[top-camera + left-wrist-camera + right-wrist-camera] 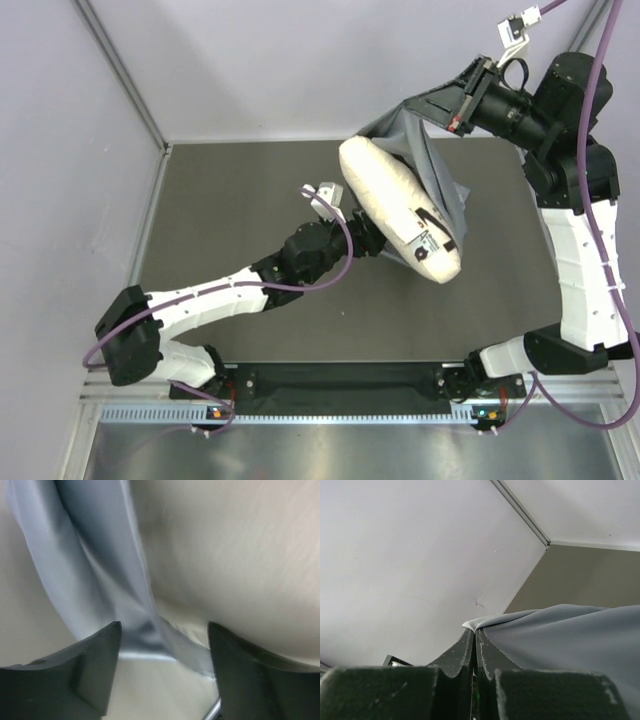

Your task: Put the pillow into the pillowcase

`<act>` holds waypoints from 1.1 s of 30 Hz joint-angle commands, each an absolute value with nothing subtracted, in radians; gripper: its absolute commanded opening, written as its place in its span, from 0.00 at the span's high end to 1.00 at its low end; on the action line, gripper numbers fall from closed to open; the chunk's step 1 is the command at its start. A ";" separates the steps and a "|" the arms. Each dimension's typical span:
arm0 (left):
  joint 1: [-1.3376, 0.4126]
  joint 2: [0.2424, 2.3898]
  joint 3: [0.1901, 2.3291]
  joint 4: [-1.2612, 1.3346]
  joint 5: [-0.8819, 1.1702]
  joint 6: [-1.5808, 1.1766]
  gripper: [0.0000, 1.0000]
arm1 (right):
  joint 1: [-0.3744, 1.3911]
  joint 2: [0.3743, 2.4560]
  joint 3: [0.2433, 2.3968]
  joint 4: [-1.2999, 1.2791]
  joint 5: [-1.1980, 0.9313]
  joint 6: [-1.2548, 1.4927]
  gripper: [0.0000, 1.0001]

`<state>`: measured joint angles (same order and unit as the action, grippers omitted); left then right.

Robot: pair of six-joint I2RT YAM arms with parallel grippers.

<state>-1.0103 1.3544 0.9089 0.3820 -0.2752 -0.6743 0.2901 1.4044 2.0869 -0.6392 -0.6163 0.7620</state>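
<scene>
While the right tool (pixel 474 635) pinches the pillowcase (pixel 437 170) aloft far right, the left tool (pixel 164 626) stands spread beside the pillow (pixel 395 200).

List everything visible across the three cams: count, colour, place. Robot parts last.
plump cream quilted pillow: 1, cream with dark print and a white tag, tilted at mid-table, its upper end against the pillowcase.
thin grey-blue fabric pillowcase: 1, light grey-blue, draped behind and to the right of the pillow, with one edge lifted.
flat table: 1, dark grey, under everything.
enclosure walls: pale white-lilac, at the back and left.
purple cables: 2, one along each arm.
left gripper: open, at the pillow's left side, with pillowcase fabric between its fingers.
right gripper: shut on the pillowcase edge, raised at the far right.
</scene>
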 commanded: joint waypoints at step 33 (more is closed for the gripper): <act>-0.992 1.445 2.367 -0.445 -0.429 -0.335 1.00 | -0.028 1.419 2.214 -0.181 -0.587 0.983 1.00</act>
